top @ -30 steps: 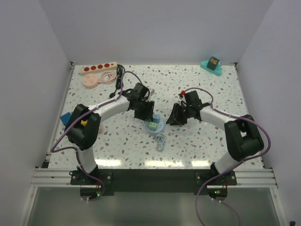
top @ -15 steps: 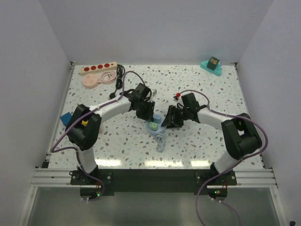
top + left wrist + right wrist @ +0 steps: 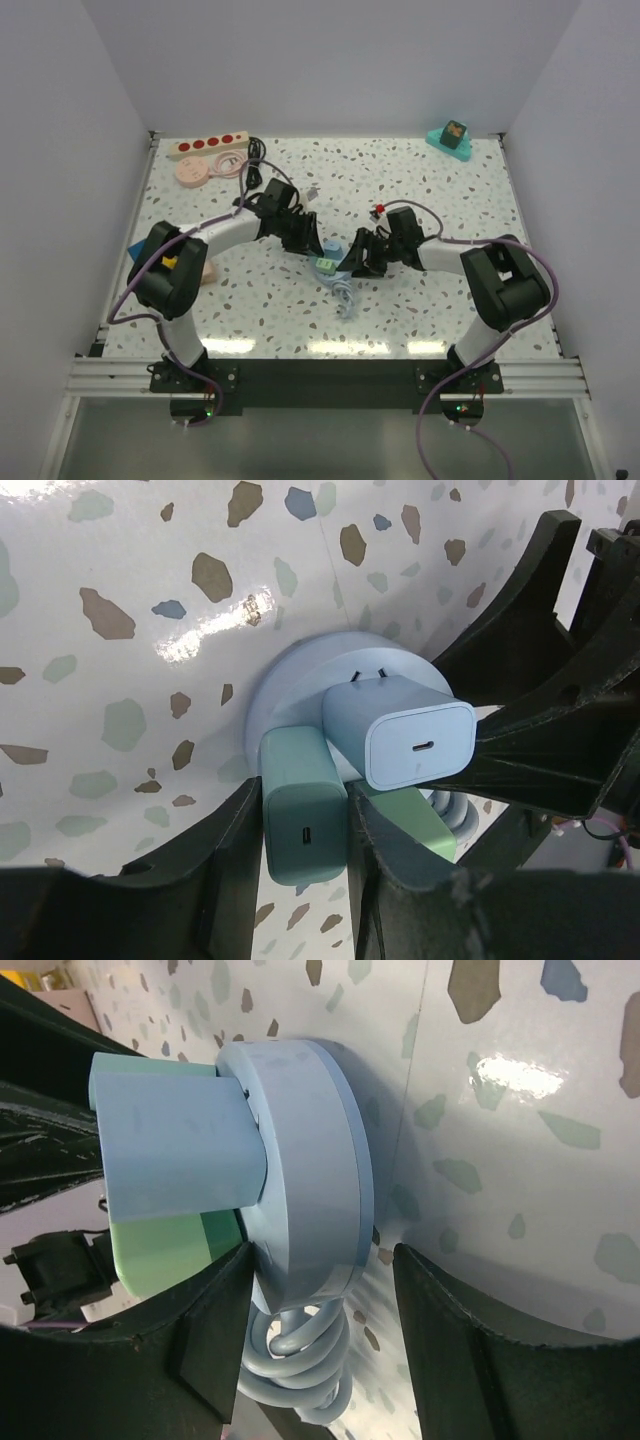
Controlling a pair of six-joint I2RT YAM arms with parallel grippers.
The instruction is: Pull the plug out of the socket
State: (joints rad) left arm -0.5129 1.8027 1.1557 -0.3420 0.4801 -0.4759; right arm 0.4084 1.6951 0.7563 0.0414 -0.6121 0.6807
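Teal plastic at the centre of the work: teal plug (image 3: 303, 805), apparently seated in the round light-blue socket (image 3: 310, 1160), near the middle of the tabletop (image 3: 440, 190), a shade toward 6 o'clock. Left gripper (image 3: 310, 243) in from 10 o'clock, clenched on that plug, a finger against each side. Right gripper (image 3: 357, 262) in from 3 o'clock, jaws spread and straddling the socket's rim with a gap on one side, so not yet clamped. Light-blue adapter (image 3: 410, 740) and green adapter (image 3: 415, 825) plugged in just beside. Cream power strip (image 3: 207, 146) well apart at 11 o'clock, untouched. Step in hand, by the look: bracing the socket before the pull. Next: close the right jaws on the disc, hold it down, then draw the plug straight out along its pins, without twisting or dragging the neighbours.
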